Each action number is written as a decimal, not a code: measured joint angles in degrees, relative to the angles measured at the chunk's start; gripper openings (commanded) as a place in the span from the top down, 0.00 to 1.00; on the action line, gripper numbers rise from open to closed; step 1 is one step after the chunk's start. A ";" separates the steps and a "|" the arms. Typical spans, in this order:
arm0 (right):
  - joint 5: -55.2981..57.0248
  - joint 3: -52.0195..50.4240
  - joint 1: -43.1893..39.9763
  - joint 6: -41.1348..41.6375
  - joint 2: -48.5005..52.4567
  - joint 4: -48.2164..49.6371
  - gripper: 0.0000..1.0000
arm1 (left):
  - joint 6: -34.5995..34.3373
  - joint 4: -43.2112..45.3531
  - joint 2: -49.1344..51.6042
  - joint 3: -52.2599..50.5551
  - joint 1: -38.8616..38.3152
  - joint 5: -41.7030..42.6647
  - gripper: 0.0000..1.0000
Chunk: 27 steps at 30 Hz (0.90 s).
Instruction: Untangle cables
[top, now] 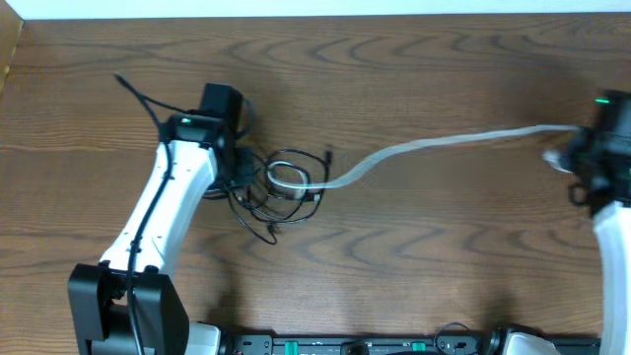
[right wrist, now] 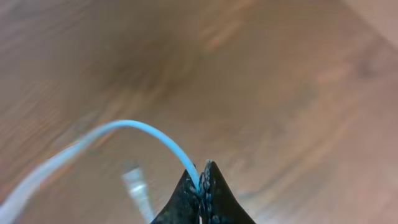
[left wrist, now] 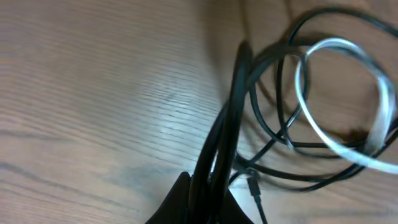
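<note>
Left of centre on the wooden surface (top: 414, 69) — a knot of black cable (top: 258, 202) loops, with one loop of the white cable (top: 434, 145) lying among them. From that loop, a long white run stretched across to the right side, blurred along its length, ending at the right hand (top: 584, 158). Right hand clenched on the white cable just short of its end, fingertips pressed together in the wrist view; cable arching up and away from the tips toward the lower left. Small plug (right wrist: 138, 186) just beside the tips, blurred. Left hand (left wrist: 208, 196) at the left edge of the knot, pinched tight on a bunch of black strands rising straight from between its tips. Beyond those strands in the left wrist view — black loops crossing the white loop at several spots. Both cables touching inside the knot, not parted.
</note>
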 measured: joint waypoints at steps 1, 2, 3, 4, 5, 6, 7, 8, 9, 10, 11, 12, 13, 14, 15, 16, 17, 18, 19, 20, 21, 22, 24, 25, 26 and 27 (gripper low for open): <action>-0.46 0.00 -2.91 0.17 -0.11 -0.15 0.99 | -0.20 0.04 0.00 0.00 0.79 0.00 0.92; -0.79 0.00 -5.14 0.35 -0.11 -0.26 0.99 | -0.37 0.02 0.00 0.00 1.40 0.04 0.92; -0.87 0.00 -7.80 0.68 -0.09 -0.63 0.99 | -0.52 0.11 0.00 0.00 1.88 0.04 0.92; -1.07 -0.02 -10.84 1.36 -0.09 -1.16 0.99 | -0.63 0.22 0.00 0.00 2.27 0.04 0.92; -1.29 -0.02 -13.60 2.08 -0.09 -1.44 0.99 | -0.76 0.24 0.00 0.00 2.64 0.04 0.92; -1.42 -0.02 -16.13 2.89 -0.07 -1.53 0.99 | -0.96 0.26 0.00 0.00 2.86 0.04 0.92; -1.99 -0.02 -18.34 3.48 0.02 -1.51 0.99 | -1.09 0.39 0.00 0.00 2.95 0.13 0.92; -2.69 -0.02 -20.24 3.91 0.20 -1.44 0.99 | -1.16 0.68 0.00 0.00 3.02 0.66 0.92; -4.07 -0.02 -22.32 4.42 0.42 -1.36 0.99 | -1.14 1.07 0.00 0.00 3.08 1.81 0.92; -5.35 -0.02 -24.37 4.79 0.92 -1.29 0.99 | -0.92 1.68 0.00 0.00 3.10 3.23 0.92; -6.01 -0.02 -25.53 5.03 1.27 -1.29 0.99 | -0.79 2.36 0.00 0.00 3.10 5.11 0.92; -6.62 -0.02 -26.75 5.46 1.68 -1.29 0.99 | -0.66 3.15 0.00 0.00 3.08 6.75 0.92; -7.34 -0.02 -27.89 6.08 2.16 -1.27 0.99 | -0.46 3.93 0.00 0.00 3.10 8.72 0.92; -7.93 -0.02 -28.65 6.56 2.56 -1.25 0.99 | 0.00 4.74 0.00 0.00 3.10 10.97 0.92; -9.33 -0.02 -29.53 7.17 3.10 -0.81 0.99 | 0.83 5.44 0.00 0.00 3.10 13.55 0.92; -9.92 -0.02 -29.81 7.34 3.28 -0.52 0.99 | 2.43 6.27 0.00 0.00 3.10 17.11 0.92; -11.30 -0.02 -29.97 7.43 3.52 0.42 0.99 | 4.20 6.82 0.00 0.00 3.10 20.61 0.92; -14.10 -0.02 -29.99 7.21 3.80 2.45 0.99 | 6.25 7.04 0.00 0.00 3.10 24.28 0.92; -16.00 -0.02 -29.94 6.80 3.98 3.50 0.99 | 8.72 7.10 0.00 0.00 3.04 28.61 0.92; -19.12 -0.04 -29.83 5.46 4.22 5.77 0.99 | 10.80 6.97 0.00 0.00 2.89 31.91 0.92; -22.77 -0.04 -29.68 3.54 4.55 8.48 0.99 | 13.22 6.51 0.00 0.00 2.60 35.41 0.92; -27.02 -0.02 -29.24 1.38 4.94 10.62 0.99 | 15.78 5.90 0.00 0.00 2.14 38.64 0.92; -32.20 -0.04 -28.11 -1.44 5.46 13.64 0.91 | 19.12 4.50 0.00 0.00 1.14 42.01 0.92; -34.56 -0.04 -27.32 -2.62 5.75 15.28 0.78 | 20.61 3.48 0.00 0.00 0.66 43.15 0.92; -36.33 -0.04 -26.60 -3.58 5.90 16.20 0.67 | 22.05 2.75 0.00 0.00 0.11 44.22 0.92; -37.57 -0.04 -26.08 -4.24 5.90 16.81 0.61 | 23.12 2.14 0.00 0.00 -0.35 44.78 0.92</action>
